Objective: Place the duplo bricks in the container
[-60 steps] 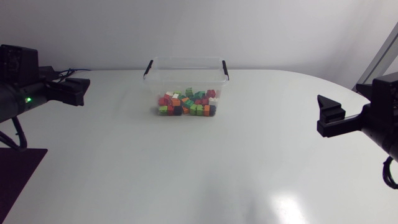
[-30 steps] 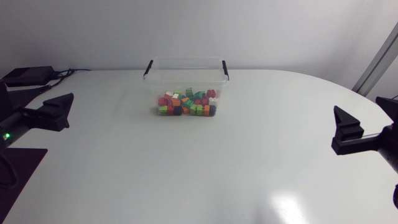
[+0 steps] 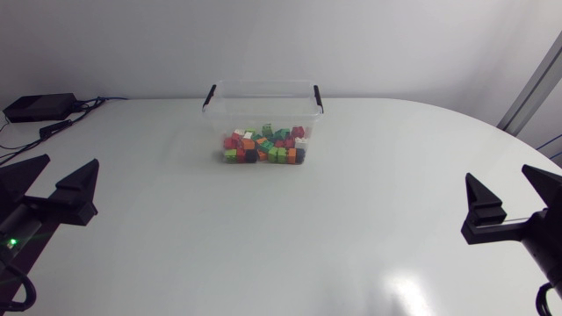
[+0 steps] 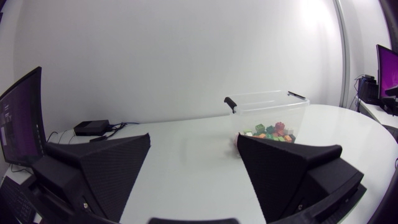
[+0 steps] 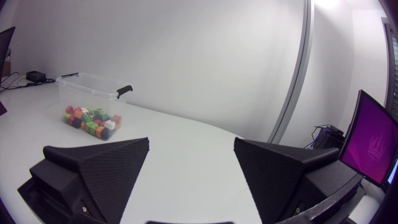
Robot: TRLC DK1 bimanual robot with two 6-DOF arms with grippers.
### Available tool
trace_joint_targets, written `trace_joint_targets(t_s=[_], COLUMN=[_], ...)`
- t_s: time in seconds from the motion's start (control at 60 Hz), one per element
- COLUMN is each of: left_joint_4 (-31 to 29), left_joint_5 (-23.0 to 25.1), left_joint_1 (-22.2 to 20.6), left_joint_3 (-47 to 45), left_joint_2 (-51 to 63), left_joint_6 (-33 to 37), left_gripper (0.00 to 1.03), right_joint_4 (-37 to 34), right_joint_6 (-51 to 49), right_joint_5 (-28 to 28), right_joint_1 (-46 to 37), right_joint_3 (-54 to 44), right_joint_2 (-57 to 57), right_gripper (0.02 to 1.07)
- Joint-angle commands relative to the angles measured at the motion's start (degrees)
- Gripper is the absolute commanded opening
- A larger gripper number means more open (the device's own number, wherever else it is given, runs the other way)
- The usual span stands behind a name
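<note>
White table [image 3: 281, 254] from above: clear container [image 3: 216, 110] far centre, duplo bricks [image 3: 263, 146] heaped inside; left gripper [image 3: 63, 167] and right gripper [image 3: 505, 183] near the side edges, both spread, empty. Left wrist: container [image 4: 267, 107] ahead, well apart. Right wrist: same, far left. Likely risk: careless reach nudging it.

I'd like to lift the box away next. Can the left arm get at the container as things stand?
Probably yes: the left arm's jaws are open and empty, and only bare table lies between them and the container. Whether it stretches that far is unclear.
</note>
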Motion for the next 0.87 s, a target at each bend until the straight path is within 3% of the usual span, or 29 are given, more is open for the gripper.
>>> trace_joint_targets(t_s=[0.0, 0.583, 0.85], left_joint_4=[0.2, -0.53, -0.54], left_joint_5=[-0.99, -6.51, -6.52], left_joint_1=[-1.0, -6.2, -6.22], left_joint_3=[-3.01, -15.97, -16.01], left_joint_2=[-2.74, -19.5, -19.55], left_joint_6=[-2.33, -7.12, -7.14], left_gripper=[0.96, 0.93, 0.93], right_joint_4=[1.7, 8.88, 8.91], right_joint_6=[3.07, 12.96, 12.99], right_joint_5=[-1.19, -10.15, -10.17], right_joint_1=[-1.07, -6.49, -6.5], right_joint_3=[-2.68, -15.12, -15.16], right_joint_2=[-1.54, -9.6, -9.63], right_gripper=[1.02, 1.02, 1.02])
